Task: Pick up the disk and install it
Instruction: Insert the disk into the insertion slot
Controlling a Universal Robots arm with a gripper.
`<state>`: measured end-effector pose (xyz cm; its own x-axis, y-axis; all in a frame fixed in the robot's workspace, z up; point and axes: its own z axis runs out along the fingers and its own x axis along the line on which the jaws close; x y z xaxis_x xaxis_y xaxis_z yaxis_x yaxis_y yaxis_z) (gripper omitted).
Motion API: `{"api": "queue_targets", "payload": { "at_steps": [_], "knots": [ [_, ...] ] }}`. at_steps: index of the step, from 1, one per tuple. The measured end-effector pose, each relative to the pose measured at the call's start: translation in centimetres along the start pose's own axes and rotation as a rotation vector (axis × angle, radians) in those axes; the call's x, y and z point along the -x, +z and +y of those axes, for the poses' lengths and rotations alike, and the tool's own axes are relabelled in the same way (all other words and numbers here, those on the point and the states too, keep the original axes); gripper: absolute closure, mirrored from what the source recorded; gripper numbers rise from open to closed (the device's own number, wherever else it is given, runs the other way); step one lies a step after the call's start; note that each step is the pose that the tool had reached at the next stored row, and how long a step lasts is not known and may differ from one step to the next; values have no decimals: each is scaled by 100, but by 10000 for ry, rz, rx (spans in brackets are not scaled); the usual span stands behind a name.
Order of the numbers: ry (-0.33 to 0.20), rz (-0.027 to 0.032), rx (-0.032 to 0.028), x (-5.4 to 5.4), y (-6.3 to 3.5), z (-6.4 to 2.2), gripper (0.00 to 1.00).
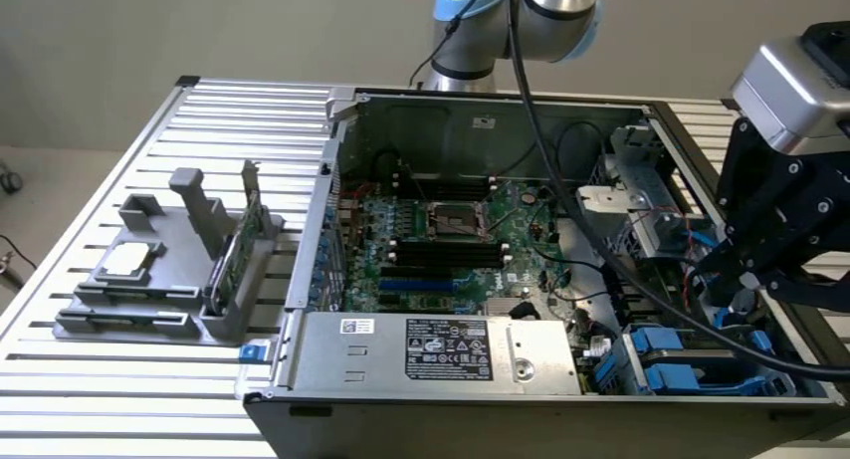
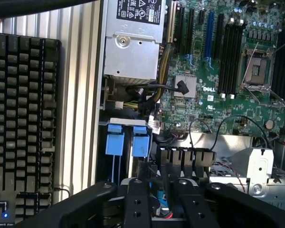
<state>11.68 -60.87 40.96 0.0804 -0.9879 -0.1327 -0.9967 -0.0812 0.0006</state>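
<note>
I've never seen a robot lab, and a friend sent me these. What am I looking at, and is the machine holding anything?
It is a robot arm with a black gripper at its end, reaching into an open computer case on a slatted metal table. One picture comes from a camera off the arm, the other from a camera on its wrist. Beside the case are a grey holder and, in the wrist picture, a keyboard. The gripper hangs by the blue-framed disks; whether it grips one I cannot tell.
</note>
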Motion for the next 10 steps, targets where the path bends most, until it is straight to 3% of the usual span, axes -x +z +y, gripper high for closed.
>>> {"api": "queue_targets", "payload": {
  "at_steps": [1, 2, 10],
  "knots": [
    [-8, 2, -4, 1, 1, -4, 76],
    [-17, 4, -9, 1, 1, -9, 83],
    [-111, -24, -5, 1, 1, -15, 83]
  ]
}}
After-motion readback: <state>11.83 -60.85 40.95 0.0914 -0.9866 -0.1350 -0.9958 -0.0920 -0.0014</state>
